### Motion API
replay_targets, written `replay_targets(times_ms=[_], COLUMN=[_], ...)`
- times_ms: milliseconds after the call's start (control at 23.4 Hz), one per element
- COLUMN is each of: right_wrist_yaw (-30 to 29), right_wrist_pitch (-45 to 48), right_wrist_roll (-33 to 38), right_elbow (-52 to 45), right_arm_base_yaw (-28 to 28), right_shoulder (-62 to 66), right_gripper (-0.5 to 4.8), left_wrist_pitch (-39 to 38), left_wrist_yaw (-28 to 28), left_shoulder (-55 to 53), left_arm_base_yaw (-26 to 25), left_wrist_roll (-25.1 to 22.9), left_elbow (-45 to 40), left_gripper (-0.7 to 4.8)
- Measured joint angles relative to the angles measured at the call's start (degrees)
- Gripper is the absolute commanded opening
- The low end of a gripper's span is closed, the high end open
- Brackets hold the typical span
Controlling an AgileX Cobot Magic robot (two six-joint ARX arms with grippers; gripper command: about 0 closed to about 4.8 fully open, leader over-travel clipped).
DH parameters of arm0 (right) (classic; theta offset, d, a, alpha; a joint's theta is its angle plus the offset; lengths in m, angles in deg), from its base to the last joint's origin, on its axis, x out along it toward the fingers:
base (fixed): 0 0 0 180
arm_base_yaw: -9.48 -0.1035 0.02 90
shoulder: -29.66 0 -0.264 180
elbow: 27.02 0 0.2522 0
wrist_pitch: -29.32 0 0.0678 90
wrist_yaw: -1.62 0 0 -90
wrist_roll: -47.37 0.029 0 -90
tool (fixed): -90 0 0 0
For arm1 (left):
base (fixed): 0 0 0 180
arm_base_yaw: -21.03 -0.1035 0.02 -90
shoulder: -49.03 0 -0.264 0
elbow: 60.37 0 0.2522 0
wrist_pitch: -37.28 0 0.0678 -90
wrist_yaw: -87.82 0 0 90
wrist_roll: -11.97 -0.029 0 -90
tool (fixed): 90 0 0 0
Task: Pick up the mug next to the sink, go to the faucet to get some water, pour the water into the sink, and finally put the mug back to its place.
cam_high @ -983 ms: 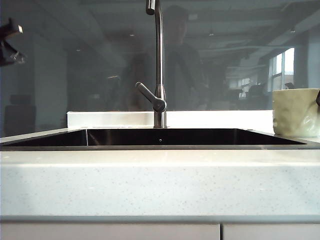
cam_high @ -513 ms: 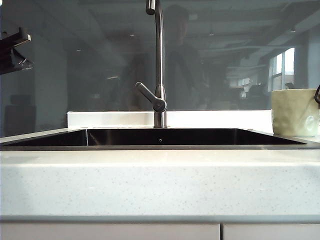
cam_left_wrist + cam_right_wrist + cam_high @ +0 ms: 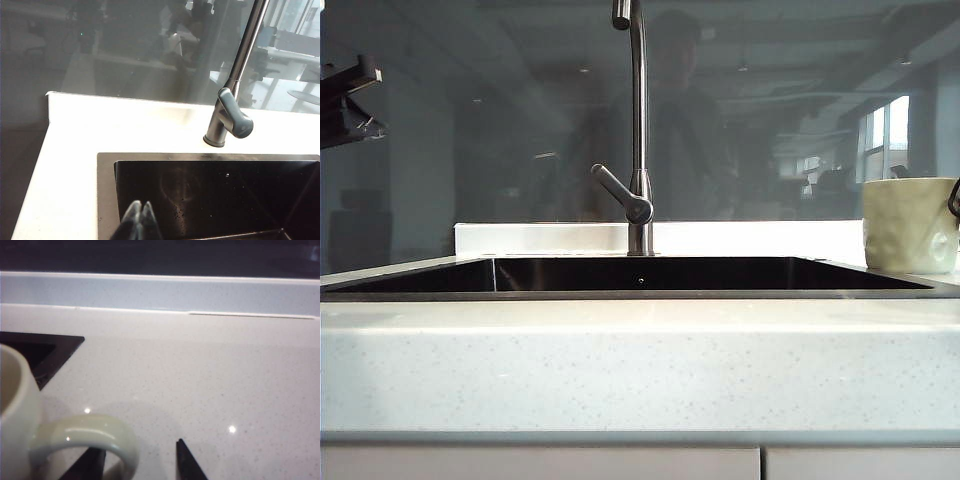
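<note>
Right end effector (image 3: pixel 140 460), released, straddles the mug (image 3: pixel 20 405) handle; left end effector (image 3: pixel 139 220) clenched.

No readable text, label, brand, number or sign anywhere: none on the mug (image 3: pixel 20 405) beside the right claw, none on the faucet (image 3: pixel 230 117) or the sink (image 3: pixel 210 195) beyond the left claw.

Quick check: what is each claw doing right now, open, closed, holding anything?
Left claw: closed, empty, above the sink.
Right claw: open, around the mug handle, not gripping.
</note>
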Motion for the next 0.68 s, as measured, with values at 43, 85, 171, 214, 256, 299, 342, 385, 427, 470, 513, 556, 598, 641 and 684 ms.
replay_targets(times_ms=[43,85,171,214,256,299,342,385,427,470,513,556,598,641,684], right_wrist_yaw=[0.0,0.0,-0.22,-0.17,-0.17,-0.17,-0.17,-0.17,-0.2,-0.2,-0.22,-0.5,-0.96,-1.07,-1.09], right_wrist_pitch=[0.5,0.63,0.79,0.81,0.85,0.85,0.9,0.9,0.92,0.9,0.9,0.92,0.9,0.9,0.9], right_wrist_roll=[0.0,0.0,-0.04,-0.04,0.02,0.0,0.0,0.0,0.0,0.0,0.02,0.02,0.02,0.07,0.07], right_elbow=[0.02,0.04,0.04,0.04,0.04,0.04,0.04,0.04,0.04,0.04,0.04,0.04,0.04,0.04,0.04], right_arm_base_yaw=[0.0,0.0,0.0,-0.02,-0.02,-0.02,-0.02,-0.02,-0.02,-0.02,-0.02,-0.02,-0.02,-0.02,-0.02], right_shoulder=[0.0,0.0,0.0,0.0,0.0,0.0,0.0,0.02,0.0,0.02,0.02,0.02,0.02,0.02,0.02], right_gripper=[1.62,1.27,1.24,1.24,1.16,1.03,1.03,1.03,1.03,1.03,1.02,0.86,0.7,0.62,0.57], left_wrist_pitch=[0.0,0.0,0.0,0.0,0.0,0.0,0.0,0.0,0.0,0.0,0.0,0.0,0.0,0.0,0.0], left_wrist_yaw=[0.0,0.0,0.02,0.0,0.02,0.02,0.0,0.02,0.0,0.02,0.02,0.0,0.0,0.0,0.0], left_shoulder=[0.0,0.0,0.0,0.0,0.0,0.0,0.0,0.0,0.0,0.0,0.0,0.0,0.0,0.0,0.0], left_arm_base_yaw=[0.0,0.0,0.0,0.0,0.0,0.0,0.0,0.0,0.0,0.0,0.0,0.0,0.0,0.0,0.0], left_wrist_roll=[0.0,0.0,0.0,0.0,0.0,0.02,0.0,0.0,0.0,0.0,0.0,0.0,0.0,0.0,0.0], left_elbow=[0.0,0.0,0.0,0.0,0.0,0.0,0.0,0.0,0.0,0.0,0.0,0.0,0.0,0.0,0.0], left_gripper=[-0.04,-0.04,-0.04,-0.04,-0.04,-0.04,-0.04,-0.04,-0.04,-0.04,-0.04,-0.04,-0.04,-0.04,-0.04])
